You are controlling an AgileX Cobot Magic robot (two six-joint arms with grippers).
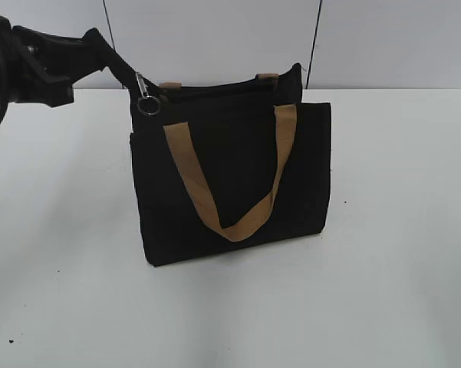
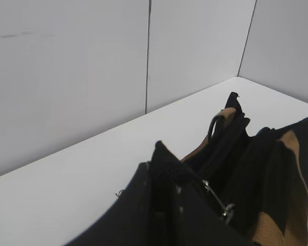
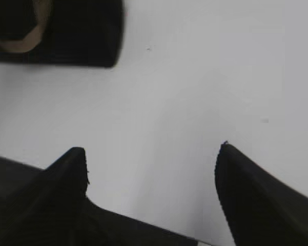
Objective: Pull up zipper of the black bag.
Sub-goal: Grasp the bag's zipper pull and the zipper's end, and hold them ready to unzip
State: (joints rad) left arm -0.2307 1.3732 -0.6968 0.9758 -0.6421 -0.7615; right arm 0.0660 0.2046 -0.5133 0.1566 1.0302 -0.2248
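The black bag (image 1: 230, 184) stands upright mid-table, and a tan strap handle (image 1: 215, 207) hangs over its front. The zipper (image 1: 215, 92) runs along the top edge. Its silver pull tab (image 1: 147, 98) hangs at the left end. My left gripper (image 1: 121, 67) reaches in from the upper left. In the left wrist view its fingers (image 2: 160, 154) are together on black fabric at the bag's top left corner, with the pull tab (image 2: 218, 200) hanging just beside them. My right gripper (image 3: 151, 154) is open and empty above the table, right of the bag (image 3: 77, 36).
The white table (image 1: 399, 230) surrounds the bag. Grey wall panels (image 1: 215, 38) rise behind it. The right arm is out of the exterior view.
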